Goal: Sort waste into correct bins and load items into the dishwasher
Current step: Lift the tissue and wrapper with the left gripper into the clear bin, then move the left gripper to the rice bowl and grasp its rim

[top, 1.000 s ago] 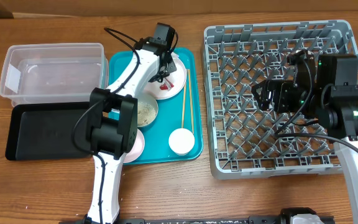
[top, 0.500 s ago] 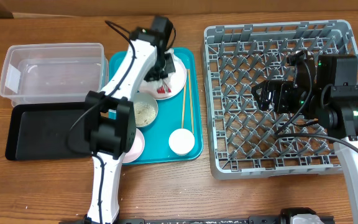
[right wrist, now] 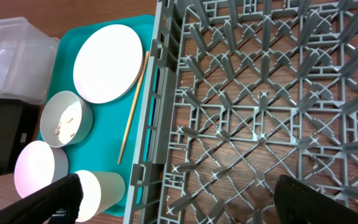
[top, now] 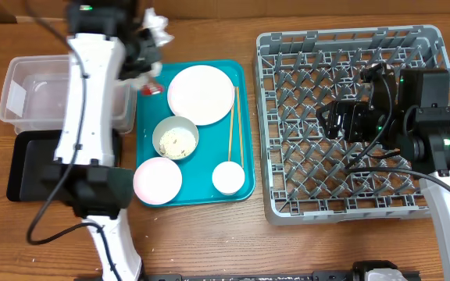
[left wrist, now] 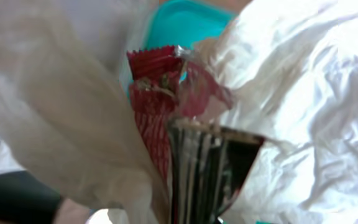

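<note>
My left gripper [top: 147,56] is shut on crumpled white napkins [top: 157,27] and a red-and-white wrapper [top: 153,88], held in the air at the teal tray's far left corner, next to the clear tub [top: 45,86]. The left wrist view shows the napkins [left wrist: 309,93] and the wrapper [left wrist: 160,93] pinched close to the lens. The white plate [top: 200,94] lies bare on the teal tray. The grey-green bowl [top: 176,138] holds rice scraps. The pink bowl [top: 157,179], white cup [top: 228,177] and chopsticks [top: 231,129] lie on the tray. My right gripper [top: 330,121] is open and empty over the grey dish rack [top: 350,203].
The black tray [top: 37,168] lies in front of the clear tub at the left. The teal tray [top: 241,78] sits between the bins and the rack. The right wrist view shows the rack wall [right wrist: 160,124] beside the cup [right wrist: 101,193] and the plate [right wrist: 107,62].
My left arm has lifted the napkins and wrapper off the plate and swung back and left toward the clear tub. The plate is now bare. The right arm has not moved.
</note>
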Action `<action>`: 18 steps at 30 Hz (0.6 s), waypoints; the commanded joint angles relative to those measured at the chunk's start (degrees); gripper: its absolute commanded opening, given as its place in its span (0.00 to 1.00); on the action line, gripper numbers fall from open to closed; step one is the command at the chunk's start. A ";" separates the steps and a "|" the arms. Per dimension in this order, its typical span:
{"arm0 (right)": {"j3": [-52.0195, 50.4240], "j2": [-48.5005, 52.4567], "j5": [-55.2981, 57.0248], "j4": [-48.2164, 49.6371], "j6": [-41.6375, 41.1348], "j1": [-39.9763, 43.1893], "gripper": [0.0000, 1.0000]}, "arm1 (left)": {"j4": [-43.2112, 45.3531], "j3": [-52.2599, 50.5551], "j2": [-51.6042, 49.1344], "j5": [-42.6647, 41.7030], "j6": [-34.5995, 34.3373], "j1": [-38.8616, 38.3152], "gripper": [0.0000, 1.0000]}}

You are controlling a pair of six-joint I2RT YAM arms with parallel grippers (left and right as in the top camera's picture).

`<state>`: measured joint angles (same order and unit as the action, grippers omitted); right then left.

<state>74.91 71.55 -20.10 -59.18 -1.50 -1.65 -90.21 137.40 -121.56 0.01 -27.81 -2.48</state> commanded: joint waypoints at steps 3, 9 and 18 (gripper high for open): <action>1.64 -0.07 0.04 0.33 -0.20 -0.37 1.00 | -3.26 -1.11 -1.03 0.61 4.11 10.69 0.04; 1.64 -0.04 0.07 0.35 -0.20 -0.37 1.00 | 4.28 -6.64 -3.61 0.11 4.50 18.95 0.06; 1.64 -0.07 0.07 0.76 -0.20 -0.37 1.00 | 11.91 -10.82 -7.45 -1.11 6.23 20.87 0.75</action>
<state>74.91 71.59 -20.10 -58.87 -1.50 -1.65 -78.78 126.82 -128.40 -0.51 -23.38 18.74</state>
